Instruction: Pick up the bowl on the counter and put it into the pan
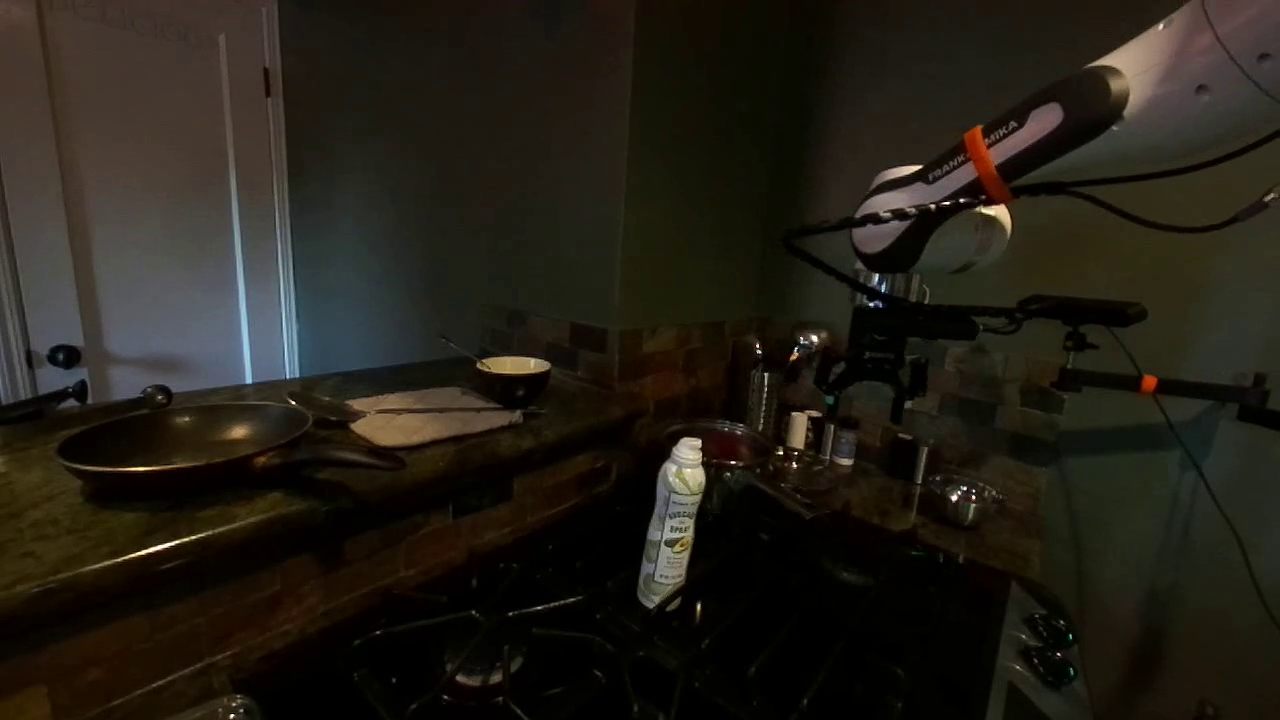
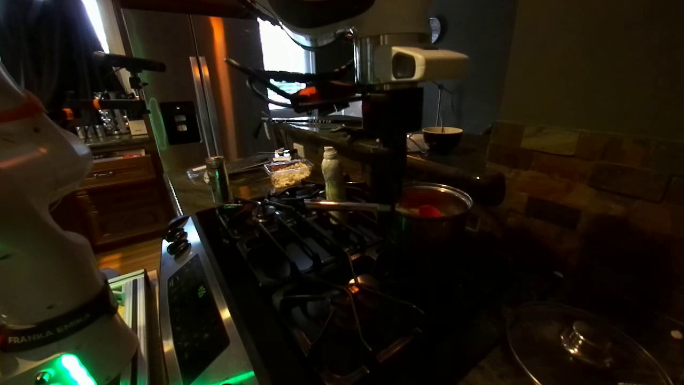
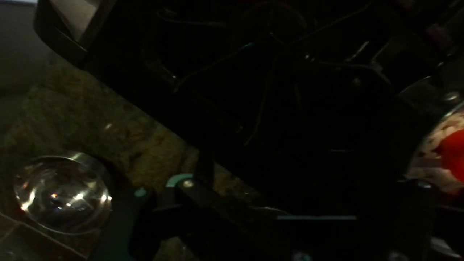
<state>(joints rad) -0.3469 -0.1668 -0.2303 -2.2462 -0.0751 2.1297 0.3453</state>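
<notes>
Your black metal gripper (image 1: 866,403) stands wide, empty. Lower, toward the wrist view's left edge, the small round steel bowl (image 3: 63,194) sits on the mottled stone countertop (image 3: 123,134); you should shift that way before descending. Well apart lies the dark shallow frying pan (image 1: 190,440).

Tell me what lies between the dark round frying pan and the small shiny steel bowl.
Between pan and bowl, an exterior view shows the black stovetop, a white spray bottle and a round metal pot.
</notes>
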